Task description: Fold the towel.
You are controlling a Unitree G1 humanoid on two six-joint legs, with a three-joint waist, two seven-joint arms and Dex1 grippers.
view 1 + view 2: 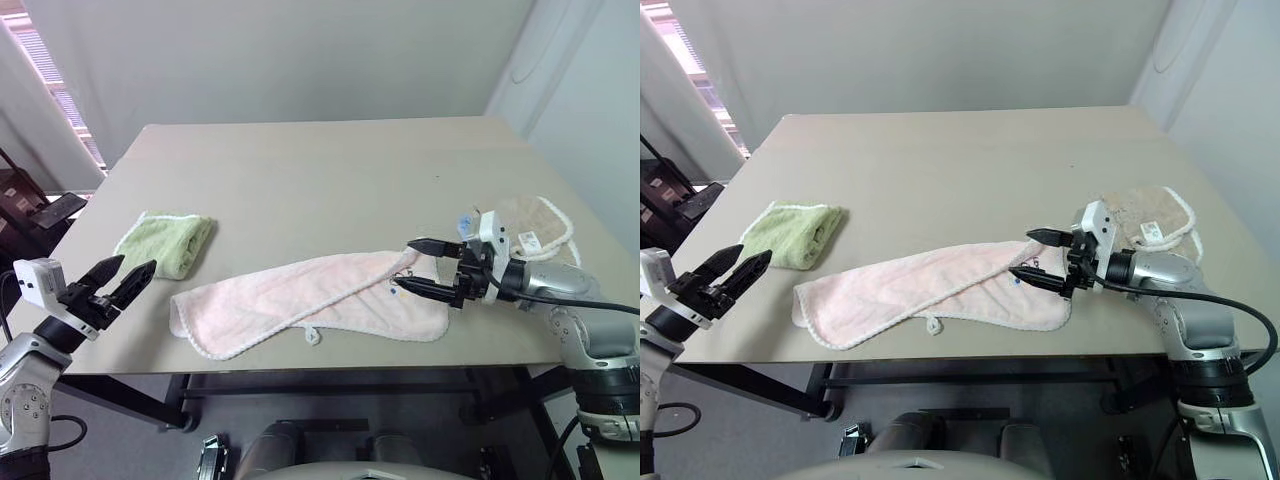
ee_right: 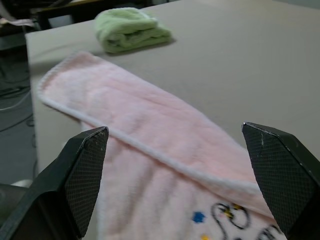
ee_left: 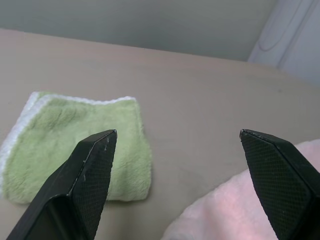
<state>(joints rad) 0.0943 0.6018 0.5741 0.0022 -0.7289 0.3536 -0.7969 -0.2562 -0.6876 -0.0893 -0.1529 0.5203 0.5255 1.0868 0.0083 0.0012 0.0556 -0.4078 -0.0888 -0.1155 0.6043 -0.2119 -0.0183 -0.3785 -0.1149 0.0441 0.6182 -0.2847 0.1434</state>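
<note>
A grey-beige table (image 1: 330, 180) seen from above the robot's arms, with 3 towels on it. The towel (image 1: 310, 300) to be folded is pale pink terry with white stitched edging; it lies near the front edge of the table as a long, loosely doubled band running across the table, its long edge already lapped over itself, a small white loop (image 1: 312, 337) poking out at the front. A small dark embroidered motif (image 2: 240, 220) shows near the end closest to the right arm. A folded light green towel (image 1: 166, 243) sits toward the robot's left, apart from the pink one, and a beige white-edged towel (image 1: 535, 228) with a tag lies behind the right arm. The right gripper (image 1: 424, 268) hovers just over the right end of the pink towel, fingers spread wide, 1 above the other, holding nothing. The left gripper (image 1: 128, 276) hangs off the table's front left edge, near the green towel and short of the pink one's left end, fingers also spread and empty. Judging from this, the next fold needs both ends caught. Risks: the right fingers may pinch only the top layer, so the doubled cloth peels apart when lifted; the left gripper could snag the green towel by mistake; and dragging the band could slide it off the near edge
</note>
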